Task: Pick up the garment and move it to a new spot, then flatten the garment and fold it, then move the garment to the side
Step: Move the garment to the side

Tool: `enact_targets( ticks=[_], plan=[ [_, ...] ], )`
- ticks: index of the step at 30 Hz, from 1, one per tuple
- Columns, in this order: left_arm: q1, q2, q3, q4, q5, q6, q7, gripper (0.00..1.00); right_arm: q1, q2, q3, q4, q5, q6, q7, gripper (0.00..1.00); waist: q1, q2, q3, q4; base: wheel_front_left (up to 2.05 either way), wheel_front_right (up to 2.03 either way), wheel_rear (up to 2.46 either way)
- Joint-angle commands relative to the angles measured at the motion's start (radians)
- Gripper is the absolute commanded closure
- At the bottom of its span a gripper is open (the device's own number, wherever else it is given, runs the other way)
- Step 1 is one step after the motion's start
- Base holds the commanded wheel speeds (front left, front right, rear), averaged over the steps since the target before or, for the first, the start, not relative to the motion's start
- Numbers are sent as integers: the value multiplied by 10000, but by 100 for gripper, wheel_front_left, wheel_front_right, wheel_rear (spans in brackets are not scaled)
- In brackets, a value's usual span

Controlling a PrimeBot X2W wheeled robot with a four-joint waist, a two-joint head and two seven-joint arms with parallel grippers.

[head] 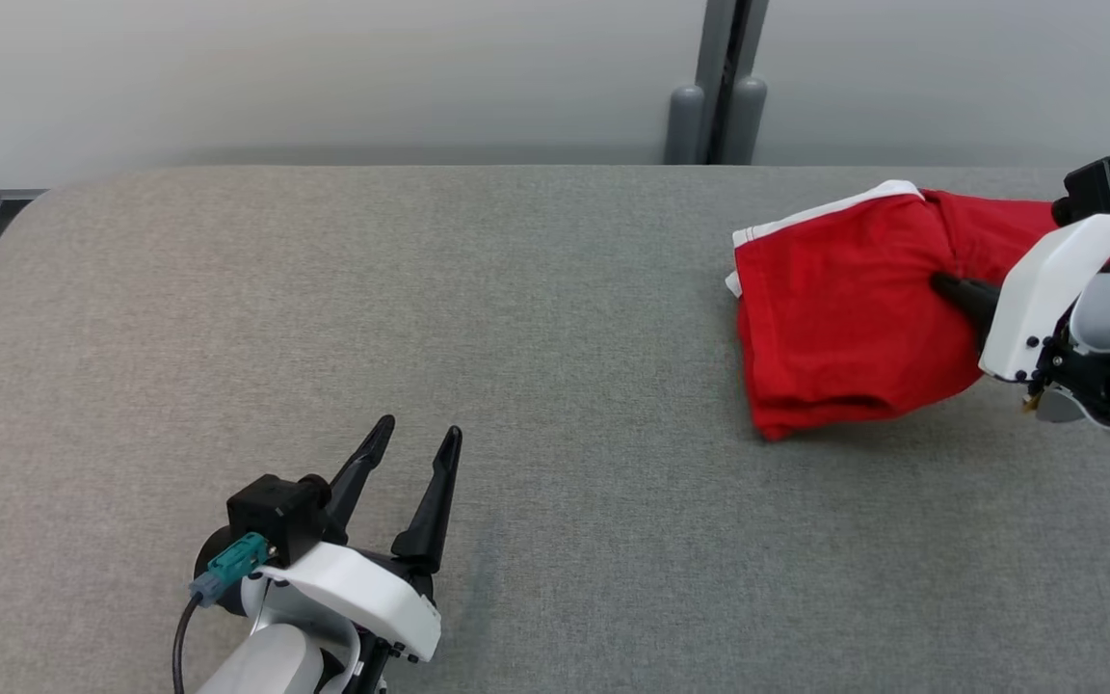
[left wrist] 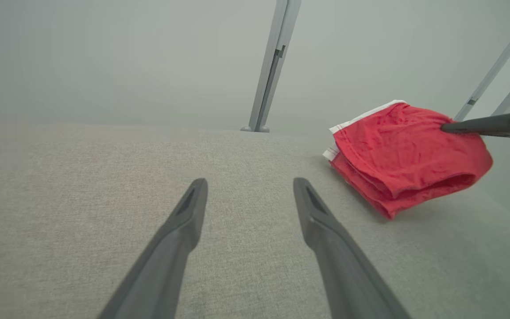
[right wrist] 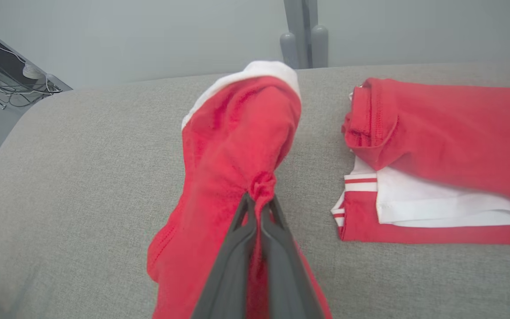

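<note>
Pinching a bunch of the red garment (right wrist: 233, 146), the right gripper (right wrist: 260, 201) has its fingers pressed together on the cloth, lifting part of it off the grey table (head: 372, 289). The red garment sits at the table's two o'clock, folded in layers, with a second folded garment (right wrist: 450, 133) just beside it at three o'clock. This looks like the last step, moving it aside. The next move calls for a level carry so the folds hold. The left gripper (head: 417, 439) hovers spread and empty at seven o'clock.

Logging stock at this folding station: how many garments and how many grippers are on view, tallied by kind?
Garments: 2 (held garment, folded garment)
Grippers: 2 (left gripper, right gripper)
Total: 4
</note>
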Motion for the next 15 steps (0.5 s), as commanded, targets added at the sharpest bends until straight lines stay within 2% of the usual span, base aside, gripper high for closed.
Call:
enact_targets(
  ticks=[1, 8, 15],
  plan=[
    [-241, -15, 4, 58, 81, -47, -59, 0, -266, -96, 42, -58, -142, 4, -194, 100, 0, 0, 299, -331, 0, 0, 0],
    [-647, -4, 0, 131, 261, -113, -80, 0, -1060, -491, 319, -97, -683, 4, -601, 100, 0, 0, 1010, -630, 0, 0, 0],
    [-1030, 27, -47, 122, 381, -195, -82, 0, -1932, -1172, 445, 65, -1145, 4, -1154, 100, 0, 0, 1816, -497, 0, 0, 0]
  ],
)
